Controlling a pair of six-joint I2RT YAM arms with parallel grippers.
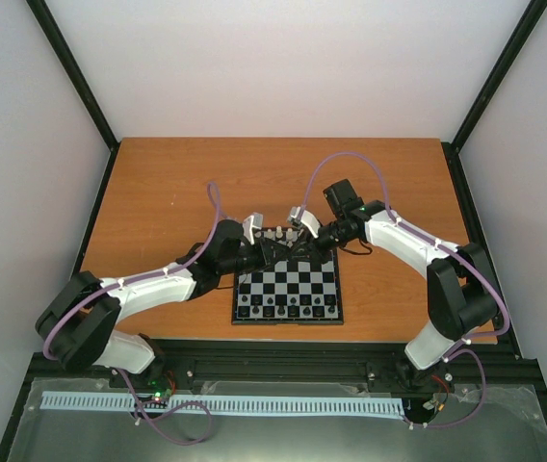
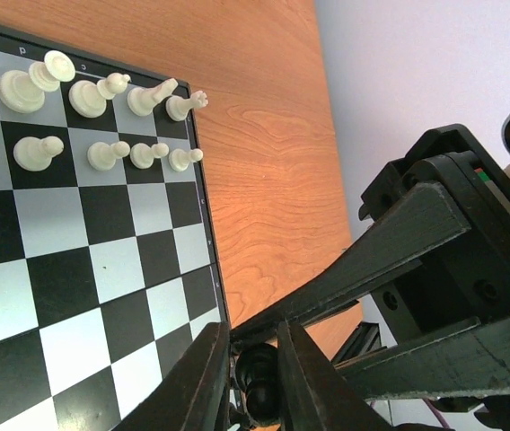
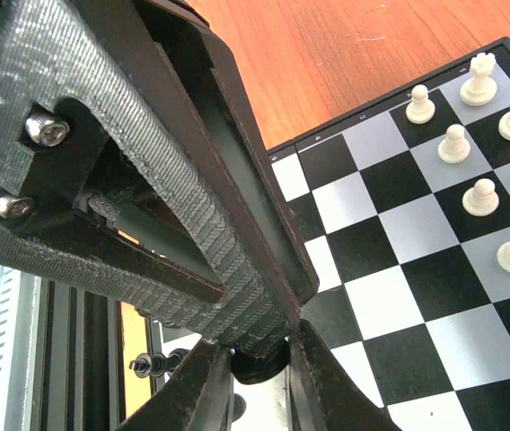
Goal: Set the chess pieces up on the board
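The left hand has its two fingers drawn narrow on a black chess piece, which sits tight between them and touches both. A dark finger of the right hand reaches in from the side to the same spot. In the right wrist view that hand's fingers are likewise close together, with a dark rounded piece wedged between them under the grey ribbed body of the left hand. Whether the right hand truly grips it or only flanks it, I cannot tell.

The two hands meet above the squares of the board, inside its thin black rim, toward the far side in the top view. The squares nearest them are bare. Farther across the board stand the white chess pieces, upright in two rows along one edge, well apart from both hands. The board lies flat on the wooden counter.
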